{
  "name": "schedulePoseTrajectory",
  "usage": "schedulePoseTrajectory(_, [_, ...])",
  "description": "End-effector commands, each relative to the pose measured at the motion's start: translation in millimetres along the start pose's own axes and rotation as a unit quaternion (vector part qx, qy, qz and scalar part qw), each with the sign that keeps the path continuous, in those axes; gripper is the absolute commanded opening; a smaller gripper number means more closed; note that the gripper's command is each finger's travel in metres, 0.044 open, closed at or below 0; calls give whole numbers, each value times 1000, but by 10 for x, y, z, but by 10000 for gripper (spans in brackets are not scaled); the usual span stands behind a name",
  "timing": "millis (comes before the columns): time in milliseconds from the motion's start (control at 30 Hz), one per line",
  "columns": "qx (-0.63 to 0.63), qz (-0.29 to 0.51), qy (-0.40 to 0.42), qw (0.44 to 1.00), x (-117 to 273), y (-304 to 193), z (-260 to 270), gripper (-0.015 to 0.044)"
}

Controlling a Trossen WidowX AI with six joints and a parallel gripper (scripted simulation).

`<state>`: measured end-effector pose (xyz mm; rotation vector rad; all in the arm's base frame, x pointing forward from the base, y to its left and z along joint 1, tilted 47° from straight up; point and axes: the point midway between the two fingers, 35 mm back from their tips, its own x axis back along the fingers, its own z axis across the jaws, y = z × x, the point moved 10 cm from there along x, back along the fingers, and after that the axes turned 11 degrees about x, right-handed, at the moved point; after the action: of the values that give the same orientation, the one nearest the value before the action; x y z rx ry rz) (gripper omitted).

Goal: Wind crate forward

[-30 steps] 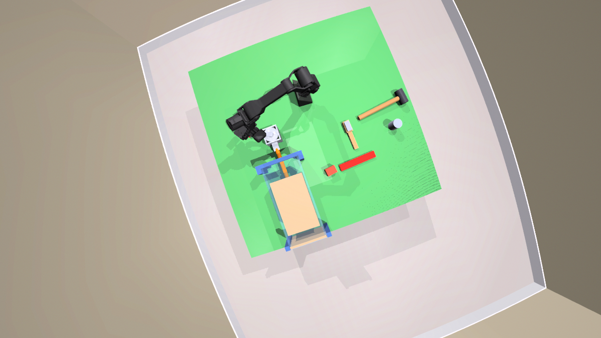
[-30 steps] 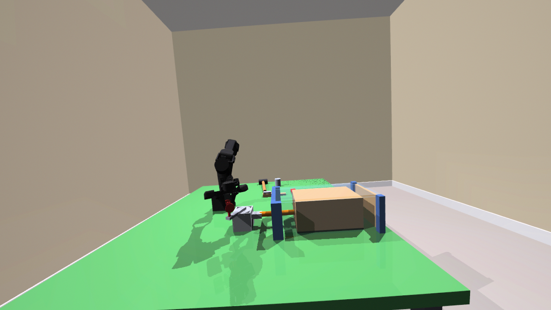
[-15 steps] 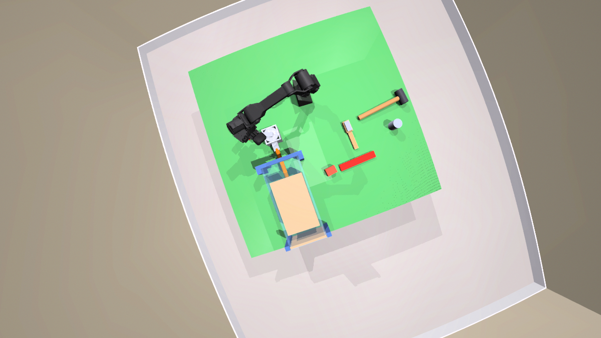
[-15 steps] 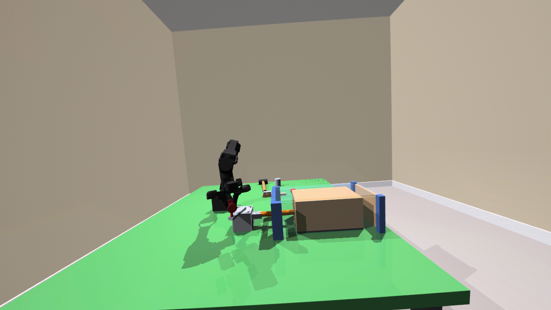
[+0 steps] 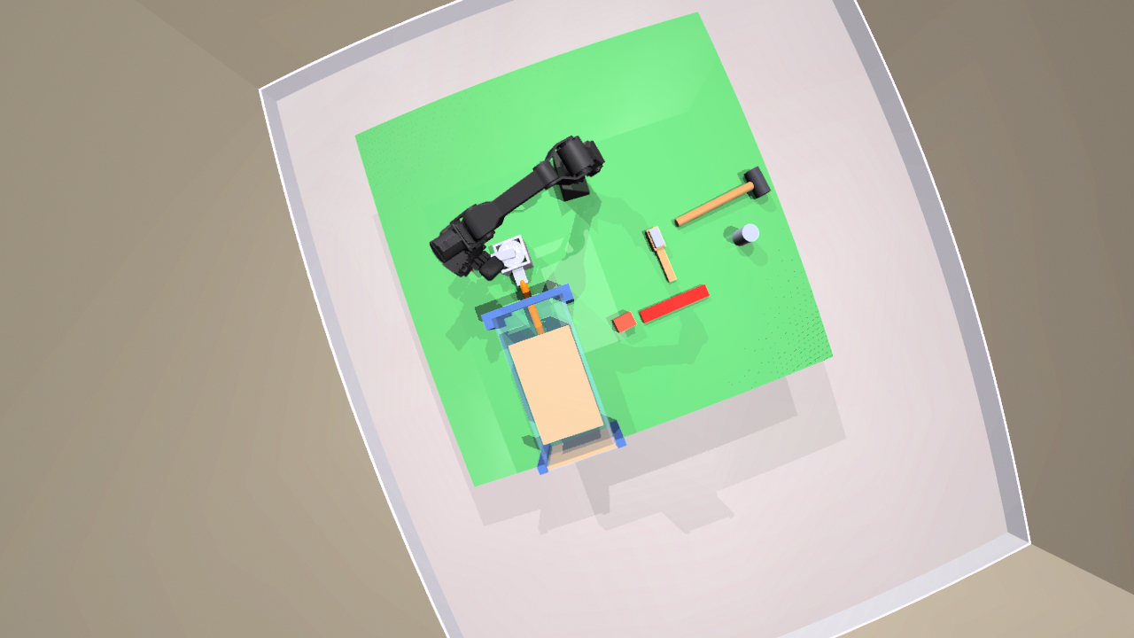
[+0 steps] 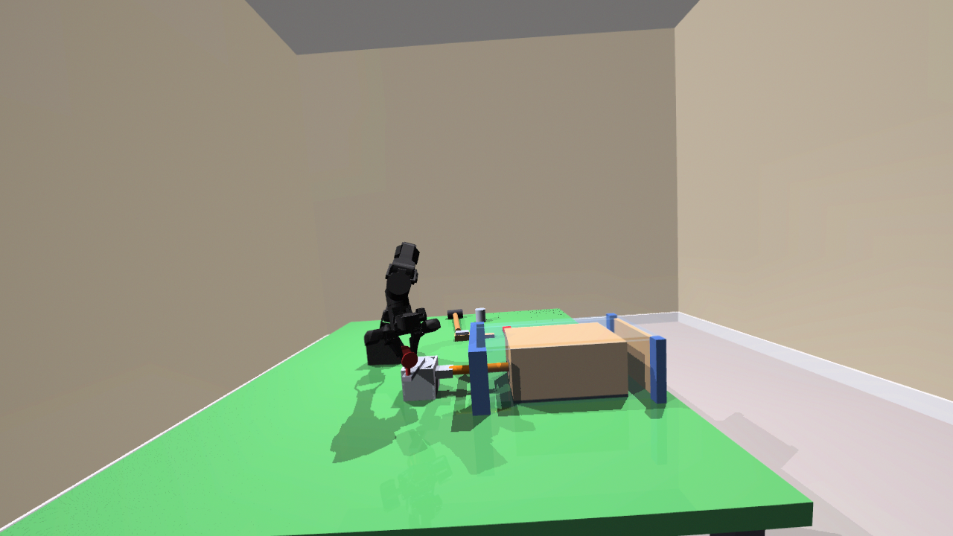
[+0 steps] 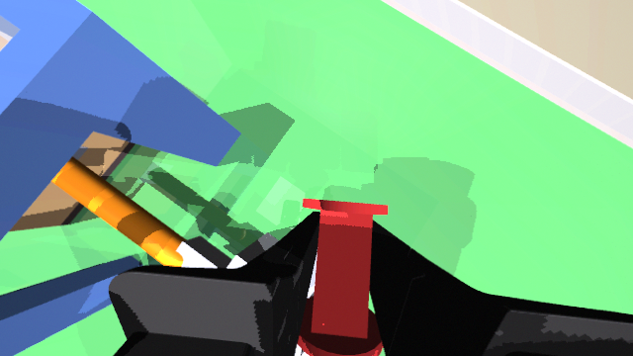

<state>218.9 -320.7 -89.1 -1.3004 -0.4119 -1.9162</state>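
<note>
Black two-finger gripper grips red flanged grip of winch handle; grey boxy winch just beside fingers.

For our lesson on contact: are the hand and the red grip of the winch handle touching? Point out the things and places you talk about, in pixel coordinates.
Touching. The wrist view shows the hand's (image 7: 344, 224) black fingers closed on both sides of the red grip (image 7: 342, 277).

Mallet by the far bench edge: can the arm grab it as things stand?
Probably not right now: the gripper is shut on the red knob at the winch, so it would have to let go first. From above, nothing seems to cover the mallet; reach is uncertain.
</note>
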Motion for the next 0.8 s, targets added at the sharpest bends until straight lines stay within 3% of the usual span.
schedulePoseTrajectory(0, [12,-4,13,1000,-47,92,158,0])
schedulePoseTrajectory(767, [12,-4,14,1000,-74,209,439,0])
